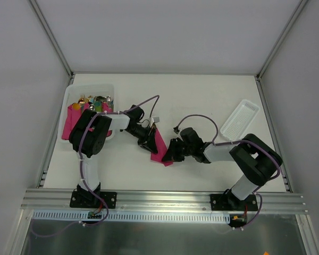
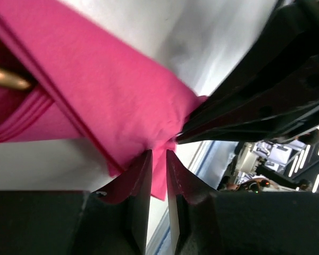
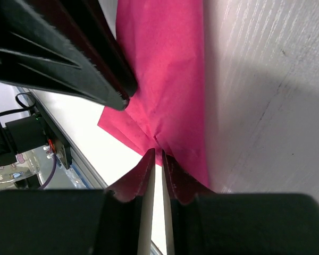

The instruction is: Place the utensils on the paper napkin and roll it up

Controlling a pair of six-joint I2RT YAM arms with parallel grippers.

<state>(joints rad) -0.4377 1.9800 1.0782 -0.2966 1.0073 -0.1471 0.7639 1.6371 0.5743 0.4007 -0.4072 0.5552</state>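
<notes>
Pink paper is pinched from the right: the napkin lies mid-counter, folded over into a long wrap between the two arms. The left claw is slightly open just over the napkin, no paper between the fingers. The right claw is closed on the napkin's near corner, jaws all but touching with pink between them.

The loading step looks done and the rolling is in hand. One gold utensil tip peeks out of the layered fold in the left wrist view.

The next move looks like a job for both arms together: turn the pinched edge over the cutlery and tuck it, evenly, since thin paper gripped at one point (both claws nearly nose to nose) could tear or spring open.

The count:
- Napkins on the open counter: one.
- Gold tips showing: one; how many pieces sit inside, I cannot tell.
- Claws: two.
- Bins far left: one, with pink bundles too jumbled to number.
- White trays to the right: one.
</notes>
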